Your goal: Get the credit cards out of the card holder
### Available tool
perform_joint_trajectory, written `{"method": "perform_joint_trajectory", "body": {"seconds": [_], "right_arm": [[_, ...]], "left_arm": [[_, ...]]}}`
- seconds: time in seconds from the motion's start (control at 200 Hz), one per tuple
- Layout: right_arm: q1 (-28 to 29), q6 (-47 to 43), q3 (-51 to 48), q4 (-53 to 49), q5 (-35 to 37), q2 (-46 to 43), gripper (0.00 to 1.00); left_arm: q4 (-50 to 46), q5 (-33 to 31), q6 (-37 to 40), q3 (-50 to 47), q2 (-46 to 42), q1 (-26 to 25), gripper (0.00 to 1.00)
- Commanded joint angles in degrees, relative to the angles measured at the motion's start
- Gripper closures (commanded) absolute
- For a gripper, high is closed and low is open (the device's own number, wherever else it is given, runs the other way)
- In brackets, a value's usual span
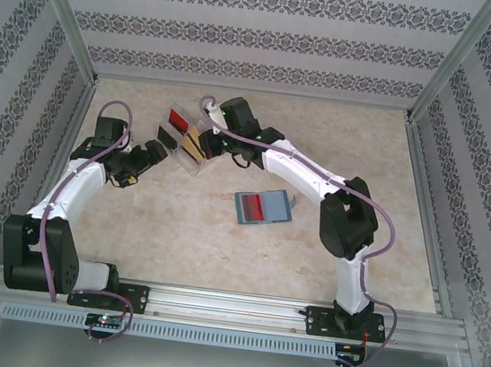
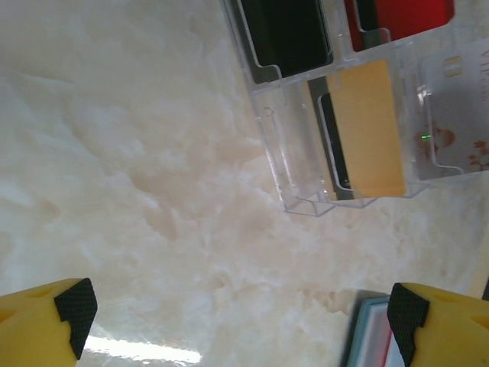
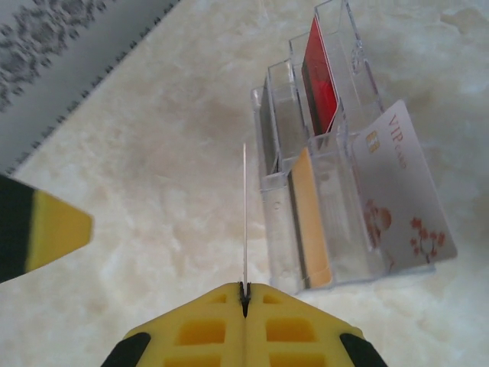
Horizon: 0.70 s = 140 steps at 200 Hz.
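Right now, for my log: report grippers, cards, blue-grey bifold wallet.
Left gripper open, empty. Right gripper shut on thin card, edge-on, beside clear plastic tray. Blue-grey wallet open, red card inside. Nothing blocking.

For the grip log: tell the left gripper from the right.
The left gripper has its jaws wide apart; the right gripper has them shut. The left holds nothing; the right pinches a thin card seen edge-on. Both are yellow and near the clear tray.

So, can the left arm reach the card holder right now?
Probably yes: the left gripper is open and empty, and the card holder lies close by on bare table with nothing between.
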Motion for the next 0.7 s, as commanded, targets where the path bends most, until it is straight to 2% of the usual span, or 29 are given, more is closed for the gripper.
{"method": "perform_joint_trajectory", "body": {"seconds": [0.0, 0.29, 0.694], "right_arm": [[0.32, -8.67, 6.93, -4.58, 3.05, 5.02, 1.0], [0.72, -12.73, 20.19, -7.54, 2.96, 15.93, 1.0], [0.71, -13.7, 24.77, -9.72, 4.21, 21.3, 1.0]], "left_arm": [[-2.84, -2.05, 4.45, 1.14, 0.9, 0.68, 0.01], [-1.44, 0.2, 4.81, 1.08, 2.52, 0.72, 0.01], [-1.57, 0.45, 4.98, 0.8, 3.29, 0.77, 0.01]]}}
